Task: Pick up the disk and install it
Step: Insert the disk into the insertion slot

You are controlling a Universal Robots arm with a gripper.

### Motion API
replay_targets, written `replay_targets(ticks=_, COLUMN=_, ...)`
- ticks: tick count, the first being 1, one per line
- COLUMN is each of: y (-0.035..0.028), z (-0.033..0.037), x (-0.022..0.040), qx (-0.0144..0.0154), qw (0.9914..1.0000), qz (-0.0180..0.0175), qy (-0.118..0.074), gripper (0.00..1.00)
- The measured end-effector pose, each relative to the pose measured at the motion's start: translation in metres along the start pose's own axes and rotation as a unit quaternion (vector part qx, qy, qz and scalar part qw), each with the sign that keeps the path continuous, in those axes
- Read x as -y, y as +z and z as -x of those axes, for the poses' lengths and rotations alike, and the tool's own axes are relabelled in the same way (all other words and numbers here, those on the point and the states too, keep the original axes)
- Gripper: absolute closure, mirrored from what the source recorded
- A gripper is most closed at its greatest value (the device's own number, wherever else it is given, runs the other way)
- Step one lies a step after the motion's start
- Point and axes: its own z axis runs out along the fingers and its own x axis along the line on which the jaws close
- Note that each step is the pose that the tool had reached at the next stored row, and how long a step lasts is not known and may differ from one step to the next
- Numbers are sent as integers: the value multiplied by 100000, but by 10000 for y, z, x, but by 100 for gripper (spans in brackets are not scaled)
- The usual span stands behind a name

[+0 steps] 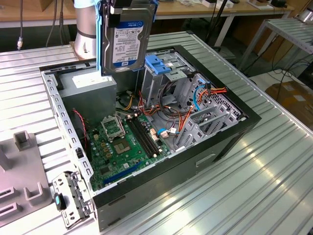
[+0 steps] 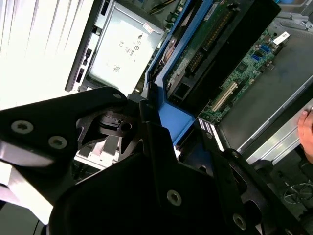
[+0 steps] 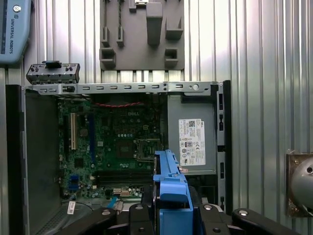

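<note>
Pinching the disk (image 1: 128, 41) across its flat faces, my fingers (image 1: 119, 11) hold it upright in the air, its label facing the exterior view. It hangs above the open computer case (image 1: 230, 139), which lies on the ribbed metal desk (image 1: 259, 191). Under the disk sits the grey box (image 1: 90, 93) with the white sticker. The blue latch (image 1: 157, 64) on its metal cage stands lower, just to the exterior view's right. In the first wrist view one blue rail (image 3: 171, 196) shows between my black fingers, with the green motherboard (image 3: 117, 142) well beyond it. In the second wrist view a person's hand (image 2: 307, 128) shows near the case's rim.
</note>
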Motion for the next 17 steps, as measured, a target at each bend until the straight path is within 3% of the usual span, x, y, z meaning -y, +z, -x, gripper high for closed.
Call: replay_targets(ticks=17, y=0, z=-122, x=3, qx=2, qw=100000, qz=-1, qy=2, gripper=63)
